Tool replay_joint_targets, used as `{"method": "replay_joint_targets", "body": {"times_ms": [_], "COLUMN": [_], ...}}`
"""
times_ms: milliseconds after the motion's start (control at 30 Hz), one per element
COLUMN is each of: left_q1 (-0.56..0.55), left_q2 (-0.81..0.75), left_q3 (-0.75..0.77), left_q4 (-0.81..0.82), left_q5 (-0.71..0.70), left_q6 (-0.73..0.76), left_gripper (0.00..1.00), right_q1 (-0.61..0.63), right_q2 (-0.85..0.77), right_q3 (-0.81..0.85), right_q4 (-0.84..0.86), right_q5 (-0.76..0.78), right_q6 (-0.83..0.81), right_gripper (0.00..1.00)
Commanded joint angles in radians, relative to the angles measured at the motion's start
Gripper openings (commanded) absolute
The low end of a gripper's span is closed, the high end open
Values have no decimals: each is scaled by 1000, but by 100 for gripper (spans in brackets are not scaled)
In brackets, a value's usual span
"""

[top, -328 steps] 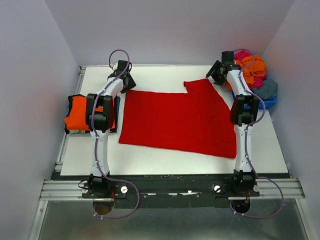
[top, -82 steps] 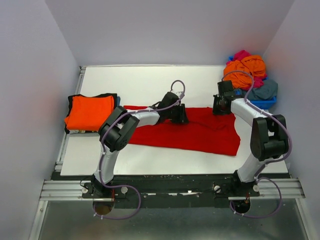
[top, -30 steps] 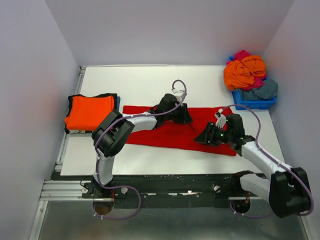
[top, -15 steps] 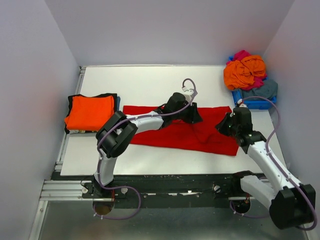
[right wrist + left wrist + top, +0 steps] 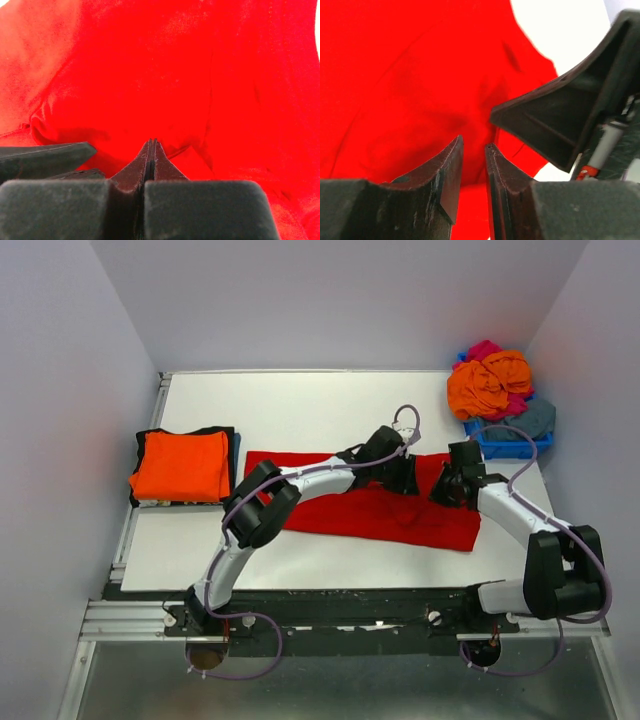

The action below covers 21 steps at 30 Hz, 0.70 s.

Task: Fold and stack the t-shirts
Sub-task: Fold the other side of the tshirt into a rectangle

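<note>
Cloth is filling both wrist views: the red t-shirt is lying as a long folded band across the table, and both grippers are working over its right end. The left gripper is hovering low with its jaws parted by only a narrow slit. Red fabric is showing beneath and through the gap, with nothing visibly caught between them. Just ahead of those jaws, to their right, the right gripper is sitting tip-down on the shirt with its jaws clenched together. Fabric is puckering around the tip, but whether a layer is pinched inside I cannot tell. Well to the left of the left jaws an orange t-shirt is resting folded on a black t-shirt. Beyond the right jaws the unfolded pile is sitting in the blue bin.

The step in hand is probably taking hold of this end to fold the band across. Doing it well is calling for each pair of jaws gripping every layer at the edge, one at each corner rather than crowded together. They should then be lifting evenly and carrying the end straight over so the edges are meeting square.
</note>
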Motion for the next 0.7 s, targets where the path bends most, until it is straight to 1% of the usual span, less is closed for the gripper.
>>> {"method": "replay_joint_targets", "body": {"times_ms": [0,133,267,333,433,500,600,667], "left_q1": [-6,-14,-20,-22,-23,-22,-22,-22], "left_q2": [31,22,24,16,-22,-50,-96,-126], "left_q3": [44,56,88,90,41,5,-44,-67], "left_q4": [-190,-312,-466,-514,-539,-553,-544,-536], "left_q5": [-1,2,21,14,-15,-53,-85,-111], "left_q6": [2,31,59,71,86,94,99,91], "left_gripper": [37,37,37,36,35,35,34,34], "right_q1": [-6,-6,-6,-6,-6,-6,-6,-6], "right_q2": [34,14,-81,-133,-201,-239,-281,-265], "right_q3": [-1,2,-59,-79,-96,-96,-102,-84], "right_q4": [-41,-164,-220,-259,-316,-346,-313,-304], "right_q5": [-17,5,15,28,12,44,54,54], "right_q6": [42,68,74,82,109,132,126,126], "right_gripper": [1,1,1,1,1,1,1,1]}}
